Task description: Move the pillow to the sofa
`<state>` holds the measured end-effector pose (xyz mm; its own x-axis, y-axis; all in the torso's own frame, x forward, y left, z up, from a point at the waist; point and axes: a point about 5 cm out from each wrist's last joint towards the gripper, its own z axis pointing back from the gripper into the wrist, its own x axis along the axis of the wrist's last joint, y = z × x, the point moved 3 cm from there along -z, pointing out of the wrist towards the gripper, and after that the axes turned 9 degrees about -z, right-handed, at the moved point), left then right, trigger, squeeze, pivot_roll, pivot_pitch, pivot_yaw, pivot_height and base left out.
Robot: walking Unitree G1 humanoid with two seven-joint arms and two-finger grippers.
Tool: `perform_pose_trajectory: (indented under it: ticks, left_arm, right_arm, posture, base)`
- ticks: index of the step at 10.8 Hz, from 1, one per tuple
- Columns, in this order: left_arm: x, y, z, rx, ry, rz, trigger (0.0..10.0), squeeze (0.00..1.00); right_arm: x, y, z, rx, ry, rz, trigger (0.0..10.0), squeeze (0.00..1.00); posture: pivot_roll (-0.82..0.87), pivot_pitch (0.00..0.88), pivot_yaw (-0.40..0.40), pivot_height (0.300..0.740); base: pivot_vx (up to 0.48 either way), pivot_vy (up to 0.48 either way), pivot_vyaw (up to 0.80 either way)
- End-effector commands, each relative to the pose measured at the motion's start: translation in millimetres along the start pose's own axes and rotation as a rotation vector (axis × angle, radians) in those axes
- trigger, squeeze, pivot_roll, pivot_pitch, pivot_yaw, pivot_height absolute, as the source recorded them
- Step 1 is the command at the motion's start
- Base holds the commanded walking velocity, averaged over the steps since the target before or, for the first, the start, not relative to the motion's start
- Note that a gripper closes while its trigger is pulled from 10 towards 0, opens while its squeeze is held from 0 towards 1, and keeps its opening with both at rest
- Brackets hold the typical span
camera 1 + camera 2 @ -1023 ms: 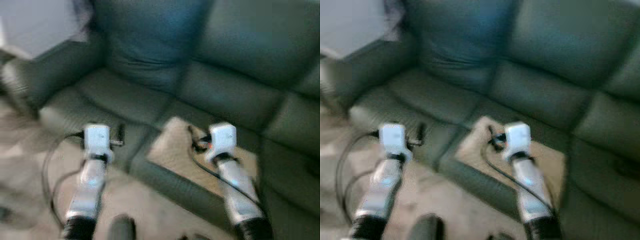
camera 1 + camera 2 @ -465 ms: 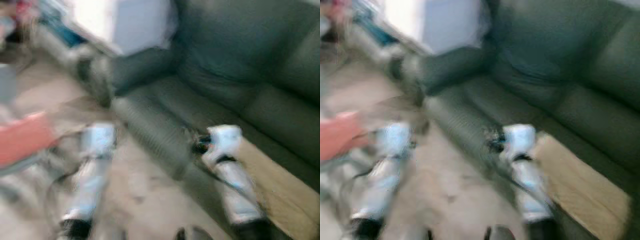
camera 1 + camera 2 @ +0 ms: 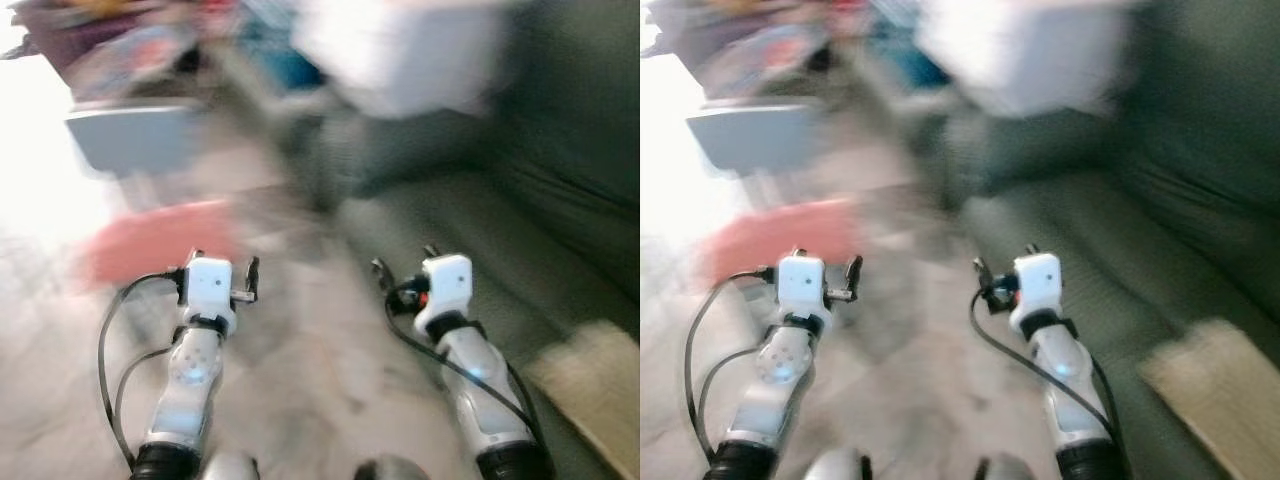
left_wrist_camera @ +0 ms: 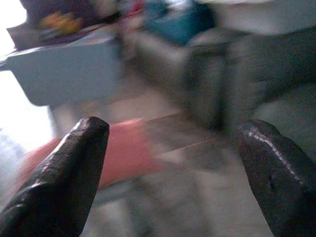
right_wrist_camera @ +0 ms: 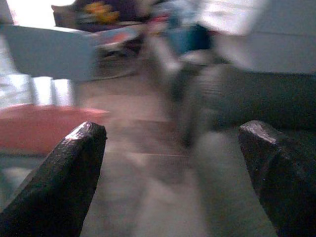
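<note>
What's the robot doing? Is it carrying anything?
No, it holds nothing right now. Both arms are stretched out in front, and the left gripper and right gripper are both open and empty. The picture is blurry, so the robot seems to be turning or walking. The green sofa is on its right, and a blurry red thing lies low down on its left. It is too blurred to tell whether that is the pillow.

The robot's head camera has swung to its left. The green sofa (image 3: pixel 560 200) now sits at the right edge instead of the middle. A blurry red thing (image 3: pixel 160 240) and a pale blue chair back (image 3: pixel 135 135) have come into sight.
</note>
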<state>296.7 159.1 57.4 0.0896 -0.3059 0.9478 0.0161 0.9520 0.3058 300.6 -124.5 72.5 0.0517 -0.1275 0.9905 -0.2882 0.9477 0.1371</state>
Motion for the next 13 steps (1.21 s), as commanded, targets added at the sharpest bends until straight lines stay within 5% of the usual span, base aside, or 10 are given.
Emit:
perform_pose_trajectory:
  ticks: [1, 4, 8, 13]
  left_arm:
    - [0.3, -0.9, 1.5, 0.002, 0.010, 0.001, 10.0, 0.00]
    - [-3.0, 10.8, 18.5, 0.044, 0.006, -0.025, 10.0, 0.00]
    - [-6.7, 34.5, 39.9, 0.082, 0.021, -0.121, 10.0, 0.00]
    - [-10.3, 15.6, 39.6, -0.017, 0.032, -0.122, 10.0, 0.00]
  right_arm:
    - [3.9, -3.2, 3.8, 0.005, -0.012, 0.007, 10.0, 0.00]
    - [-0.8, -13.7, 18.2, -0.054, -0.006, 0.010, 10.0, 0.00]
    - [-5.9, -45.2, 40.5, -0.228, 0.014, 0.070, 10.0, 0.00]
    - [-8.0, -54.5, 41.6, -0.255, 0.058, 0.094, 10.0, 0.00]
  posture:
    - [-0.02, 0.094, -0.051, 0.740]
    - [-0.01, 0.115, -0.048, 0.740]
    - [0.04, 0.149, -0.035, 0.740]
    - [0.00, 0.109, -0.028, 0.740]
  base:
    - [0.000, 0.480, 0.79]
    - [0.000, 0.446, 0.41]
    - [0.000, 0.000, 0.00]
    - [0.000, 0.000, 0.58]
